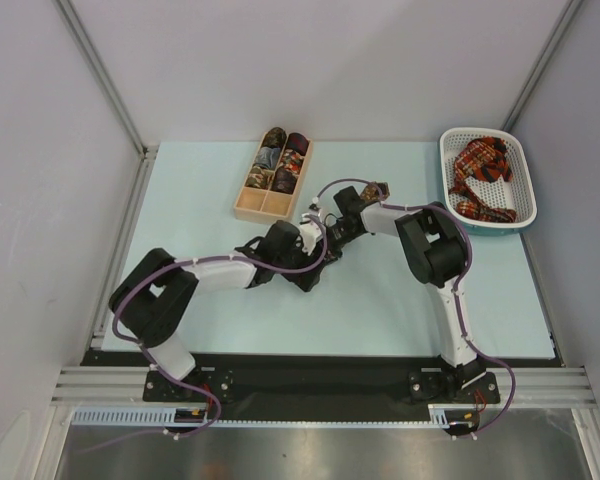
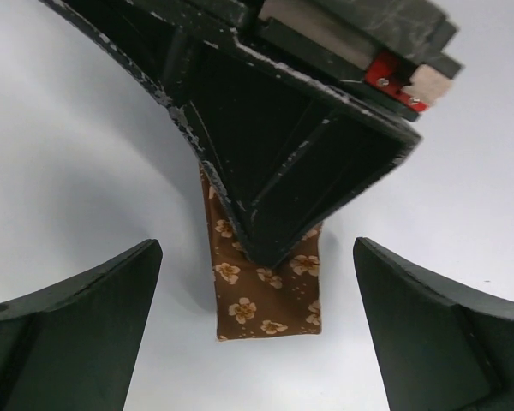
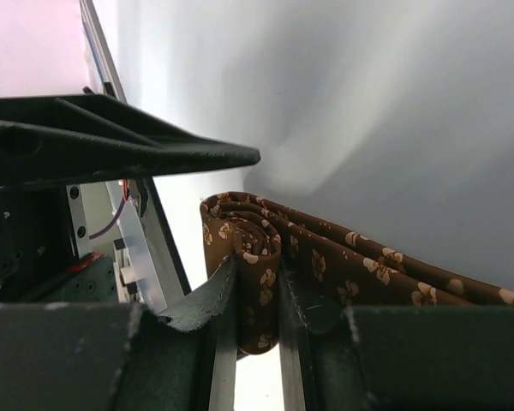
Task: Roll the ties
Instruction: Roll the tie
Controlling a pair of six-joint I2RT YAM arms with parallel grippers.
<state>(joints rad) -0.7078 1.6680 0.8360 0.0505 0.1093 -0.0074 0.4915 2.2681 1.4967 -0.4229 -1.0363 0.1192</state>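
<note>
A brown tie (image 3: pixel 325 257) with small gold flowers lies on the table. Its end is wound into a small roll (image 3: pixel 255 248), and my right gripper (image 3: pixel 257 287) is shut on that roll, one finger on each side. In the left wrist view the tie's flat end (image 2: pixel 270 295) pokes out from under a right finger (image 2: pixel 283 163). My left gripper (image 2: pixel 257 257) stands wide open around that spot, its fingers (image 2: pixel 86 317) clear of the fabric. From above, both grippers (image 1: pixel 315 245) meet at the table's centre; only a brown bit of tie (image 1: pixel 377 187) shows.
A light wooden divided box (image 1: pixel 250 208) with several rolled ties stands behind the grippers to the left. A white perforated basket (image 1: pixel 458 150) with red plaid ties (image 1: pixel 480 175) sits at the back right. Grey walls enclose the table.
</note>
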